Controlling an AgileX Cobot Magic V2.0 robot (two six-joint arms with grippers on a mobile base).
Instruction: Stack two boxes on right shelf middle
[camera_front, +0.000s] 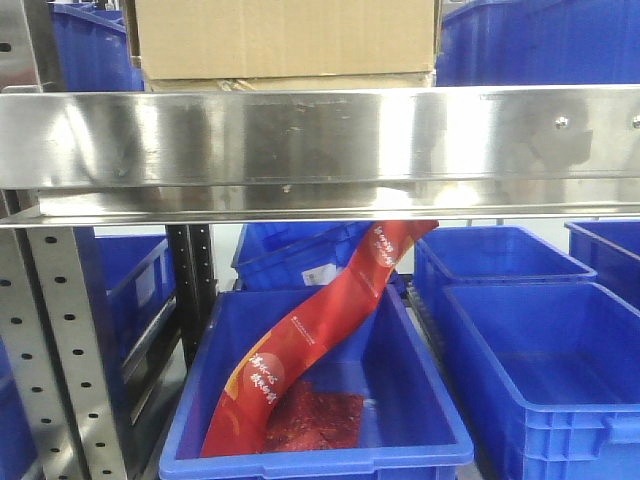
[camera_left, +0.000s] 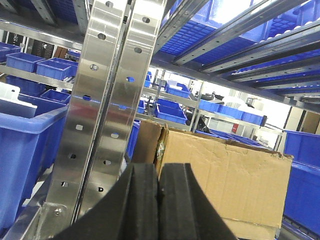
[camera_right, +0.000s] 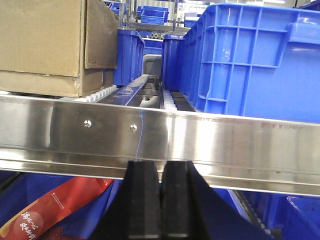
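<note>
The large brown box (camera_front: 285, 35) rests on the flat box (camera_front: 290, 82) on the steel shelf, behind its wide front rail (camera_front: 320, 140). The right wrist view shows the same stack at upper left, the large box (camera_right: 45, 35) over the flat box (camera_right: 40, 82). My right gripper (camera_right: 161, 170) is shut and empty, just below and in front of the rail (camera_right: 225, 140). My left gripper (camera_left: 159, 172) is also shut and empty. It points at the large box's near corner (camera_left: 225, 180), beside a perforated upright (camera_left: 105, 100). Neither gripper touches a box.
A big blue bin (camera_right: 250, 55) stands on the shelf right of the boxes, with a gap between them. Below the shelf, open blue bins (camera_front: 540, 370) sit side by side, and one (camera_front: 410, 420) holds a red printed carton strip (camera_front: 320, 330). Another blue bin (camera_left: 25, 145) lies left of the upright.
</note>
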